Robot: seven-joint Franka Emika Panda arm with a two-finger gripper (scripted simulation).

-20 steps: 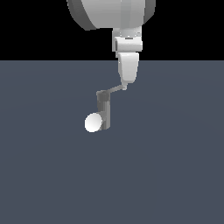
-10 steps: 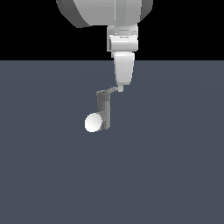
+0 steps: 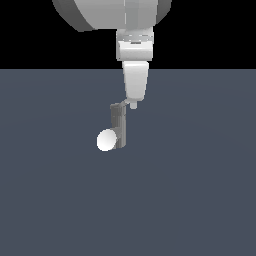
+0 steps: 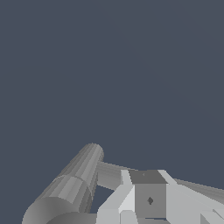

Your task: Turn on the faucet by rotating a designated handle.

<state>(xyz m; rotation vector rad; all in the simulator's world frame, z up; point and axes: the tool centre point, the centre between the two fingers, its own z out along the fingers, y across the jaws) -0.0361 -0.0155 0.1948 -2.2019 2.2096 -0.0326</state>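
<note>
The faucet (image 3: 119, 129) is a small grey upright post with a round white spout end (image 3: 106, 140) facing the exterior view's left. From its dark top cap (image 3: 117, 106) the handle (image 3: 125, 103) is a short light-grey bar reaching toward the exterior view's right. My gripper (image 3: 133, 104) hangs straight down with its tip against the handle's outer end. Its fingers look pressed together, with no gap showing and nothing held. In the wrist view the faucet post (image 4: 75, 181) and the handle bar (image 4: 109, 174) lie just beyond one finger (image 4: 149, 200).
The faucet stands on a flat blue-grey floor (image 3: 200, 200). A black background lies beyond it. The large white arm (image 3: 120, 15) is overhead.
My gripper has moved toward the exterior view's left and slightly down. The handle's outer end has swung with it, so the bar now looks shorter and closer to the post.
</note>
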